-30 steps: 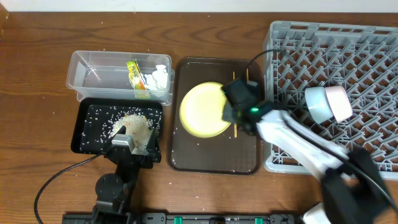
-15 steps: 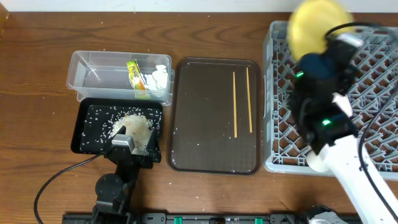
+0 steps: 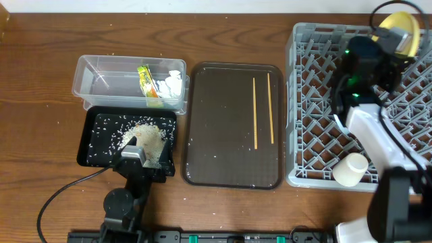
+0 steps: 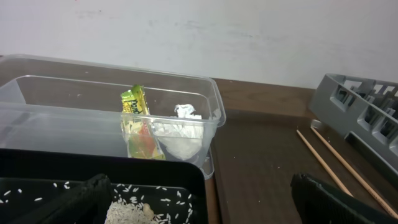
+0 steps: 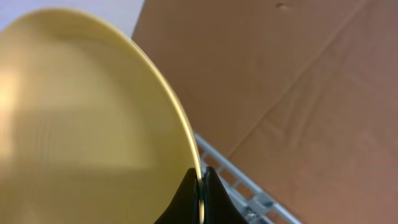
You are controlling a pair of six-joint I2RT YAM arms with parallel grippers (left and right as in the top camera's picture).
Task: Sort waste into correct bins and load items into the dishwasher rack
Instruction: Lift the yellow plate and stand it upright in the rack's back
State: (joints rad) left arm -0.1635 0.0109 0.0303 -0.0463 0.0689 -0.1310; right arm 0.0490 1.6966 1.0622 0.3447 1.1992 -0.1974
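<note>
Wooden table (image 3: pixel 40 61), grey rack (image 3: pixel 317 81), right pincer (image 5: pixel 200 182) pinching yellow plate (image 5: pixel 81 124) by its rim, above rack's far corner

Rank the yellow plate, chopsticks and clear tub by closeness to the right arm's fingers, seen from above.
1. The yellow plate, clamped in the right fingers above the rack, far corner.
2. The chopsticks, on the brown tray, mid-table.
3. The clear tub, far left.
</note>
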